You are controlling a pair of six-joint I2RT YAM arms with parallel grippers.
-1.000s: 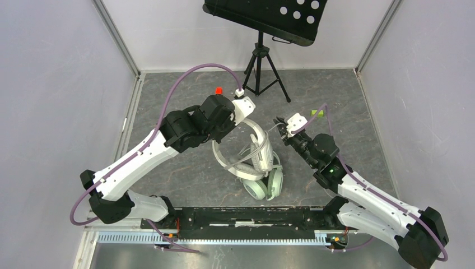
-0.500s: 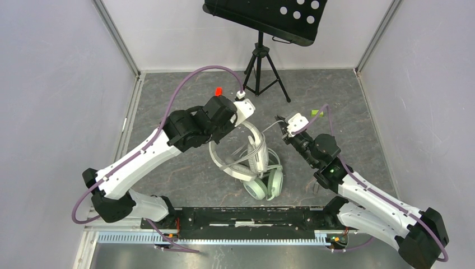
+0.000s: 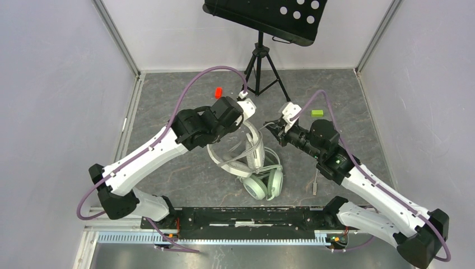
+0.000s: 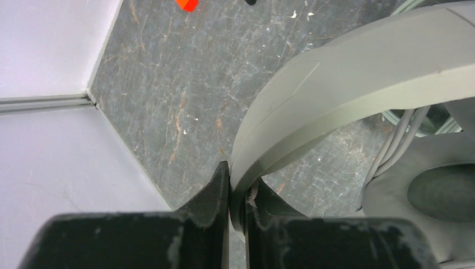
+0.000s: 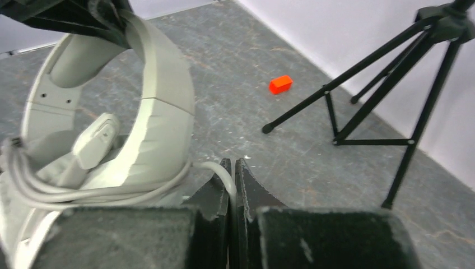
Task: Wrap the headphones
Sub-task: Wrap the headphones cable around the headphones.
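The white-grey headset (image 3: 250,150) is held up above the floor with its cable looped several times round it. My left gripper (image 3: 247,123) is shut on its headband (image 4: 347,61), jaws pinching the band's edge (image 4: 238,188); an earcup (image 4: 442,193) shows at the right. My right gripper (image 3: 271,127) is shut on the thin pale cable (image 5: 212,168), which runs left from the jaws (image 5: 232,175) round the headband (image 5: 162,95). The mint-green headset (image 3: 263,185) lies just in front of the white-grey one.
A black tripod (image 3: 260,67) with a music stand (image 3: 269,17) stands at the back; its legs show in the right wrist view (image 5: 358,101). A red block (image 3: 218,92) and a green block (image 3: 317,112) lie on the floor. The loose cable end (image 3: 315,188) lies near the right arm.
My right gripper has swung left and farther back toward the headset, pulling the cable with it. My left gripper has shifted slightly left with the headband.
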